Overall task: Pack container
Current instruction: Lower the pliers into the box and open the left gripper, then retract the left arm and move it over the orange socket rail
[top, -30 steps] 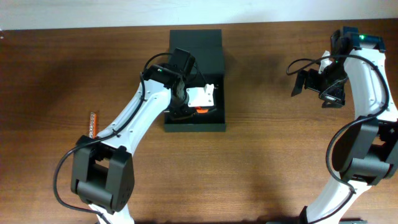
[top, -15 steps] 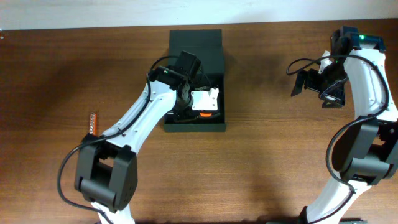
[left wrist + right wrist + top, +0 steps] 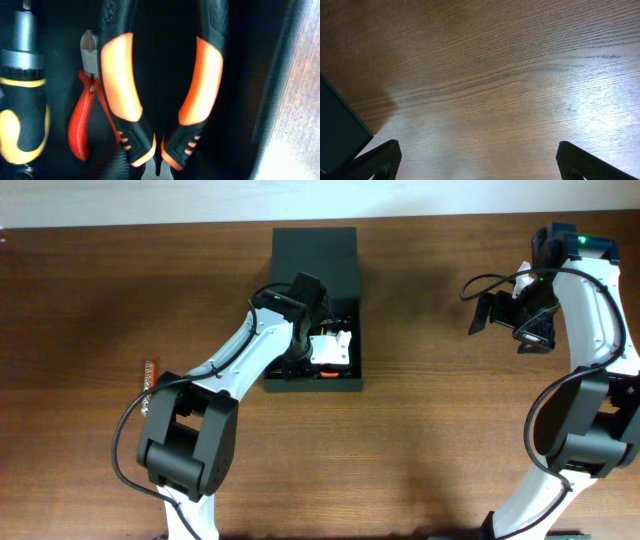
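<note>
You have a brown wooden table (image 3: 450, 440). The dark box (image 3: 315, 250) sits on it near the far edge, its lid folded back. A small reddish stick-like thing (image 3: 149, 370) lies well to the box's left.

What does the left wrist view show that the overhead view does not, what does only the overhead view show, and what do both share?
Only the left wrist view shows the packed tools clearly: orange-and-black pliers, small red-handled cutters and a yellow-and-black screwdriver handle.
Only the overhead view shows the left arm, the right arm, the right claw open over the table, the open lid and a small orange-red item lying at the left.
Both show the dark container and the wooden table.
</note>
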{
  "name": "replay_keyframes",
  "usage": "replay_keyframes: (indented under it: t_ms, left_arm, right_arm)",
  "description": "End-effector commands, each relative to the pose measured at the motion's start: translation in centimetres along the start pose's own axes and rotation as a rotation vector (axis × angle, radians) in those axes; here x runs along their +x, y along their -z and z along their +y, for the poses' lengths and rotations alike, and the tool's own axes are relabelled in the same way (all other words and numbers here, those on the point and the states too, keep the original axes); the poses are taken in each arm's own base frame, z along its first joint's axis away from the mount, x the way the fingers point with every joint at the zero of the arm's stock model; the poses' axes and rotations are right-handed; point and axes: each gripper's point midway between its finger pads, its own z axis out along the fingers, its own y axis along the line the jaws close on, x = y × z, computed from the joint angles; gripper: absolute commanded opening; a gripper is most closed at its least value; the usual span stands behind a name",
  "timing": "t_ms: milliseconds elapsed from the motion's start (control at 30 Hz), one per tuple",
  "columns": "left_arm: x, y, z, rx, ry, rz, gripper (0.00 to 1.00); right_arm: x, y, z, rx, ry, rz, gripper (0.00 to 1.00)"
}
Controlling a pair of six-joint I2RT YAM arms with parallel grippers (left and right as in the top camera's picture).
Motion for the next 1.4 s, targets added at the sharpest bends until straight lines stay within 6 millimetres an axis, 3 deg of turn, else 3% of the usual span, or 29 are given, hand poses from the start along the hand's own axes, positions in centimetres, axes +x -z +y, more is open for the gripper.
replay_keyframes:
  t_ms: [0, 167, 400, 500, 567, 600, 700, 767, 833, 967, 1133, 1367]
  left_arm:
    - [-0.7, 1.6, 1.0, -0.042, 0.097, -0.028, 0.99]
    - [-1.6, 7.0, 4.1, -0.185, 0.263, -0.060, 0.99]
    - [-2.6, 14.2, 4.6, -0.253, 0.394, -0.132, 0.99]
    - [-0.8, 16.3, 5.6, -0.315, 0.558, -0.131, 1.00]
    - [1.5, 17.2, 6.3, -0.355, 0.724, -0.122, 0.89]
    - [3.1, 17.4, 6.6, -0.369, 0.828, -0.108, 0.78]
    - [8.4, 17.3, 6.3, -0.346, 1.133, -0.048, 0.63]
    - [11.9, 17.1, 5.6, -0.317, 1.277, 0.004, 0.61]
    - [15.2, 16.8, 5.0, -0.292, 1.367, 0.046, 0.73]
    - [20.3, 15.7, 4.0, -0.258, 1.493, 0.103, 0.82]
    - [25.4, 12.4, 2.3, -0.211, 1.542, 0.162, 0.87]
    - [30.5, 7.1, -0.3, -0.181, 1.630, 0.203, 0.87]
  right_arm:
    - [0.1, -0.2, -0.4, 0.014, -0.005, 0.006, 0.99]
    - [0.2, -0.2, -0.4, 0.014, -0.006, 0.009, 0.99]
    - [0.4, -0.2, -0.4, 0.016, -0.007, 0.020, 0.99]
    - [0.6, -0.2, -0.5, 0.017, -0.008, 0.027, 0.99]
    - [0.7, -0.2, -0.5, 0.017, -0.008, 0.029, 0.99]
    - [0.7, -0.2, -0.5, 0.017, -0.009, 0.030, 0.98]
    - [0.7, -0.2, -0.5, 0.017, -0.008, 0.030, 0.99]
    - [0.7, -0.2, -0.5, 0.017, -0.009, 0.030, 0.99]
    - [0.6, -0.2, -0.5, 0.017, -0.009, 0.027, 0.99]
    - [0.5, -0.2, -0.4, 0.016, -0.008, 0.024, 0.99]
    - [0.5, -0.2, -0.4, 0.016, -0.008, 0.024, 0.99]
    - [0.5, -0.2, -0.4, 0.016, -0.008, 0.024, 0.99]
